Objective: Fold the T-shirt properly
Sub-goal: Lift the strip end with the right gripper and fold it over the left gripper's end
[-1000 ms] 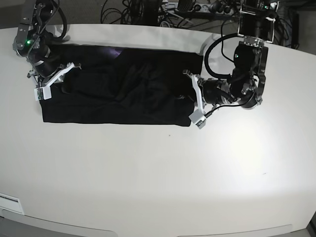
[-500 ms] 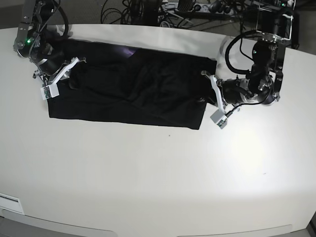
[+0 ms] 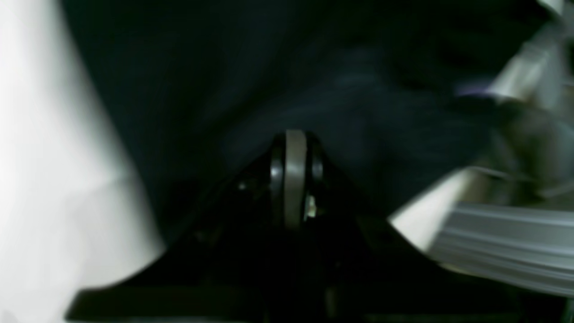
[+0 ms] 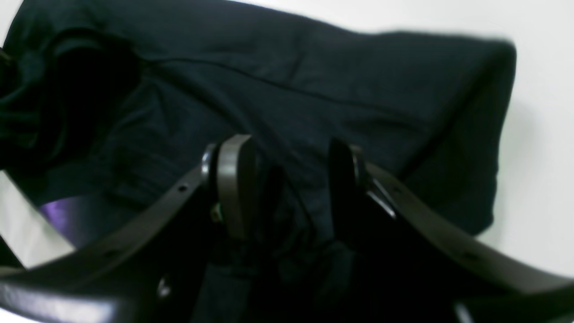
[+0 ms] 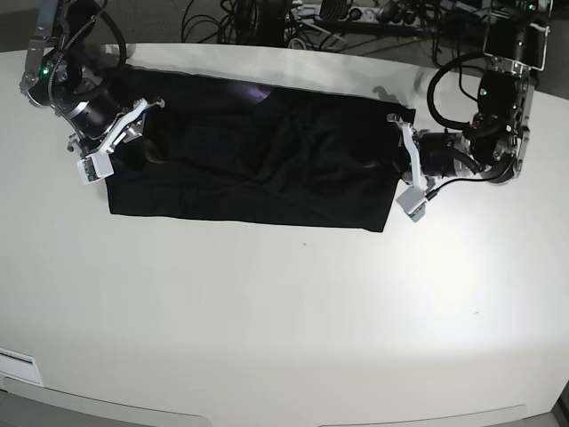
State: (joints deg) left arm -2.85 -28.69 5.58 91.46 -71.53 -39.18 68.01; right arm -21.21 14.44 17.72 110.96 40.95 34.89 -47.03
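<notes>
The T-shirt [image 5: 253,160] lay on the table [image 5: 284,311] as a long folded strip. The left tool [image 5: 407,169] was clenched on its end, while the right tool [image 4: 287,184] stood released over the cloth. The smoothing step seemed underway; next probably came a crosswise fold.
</notes>
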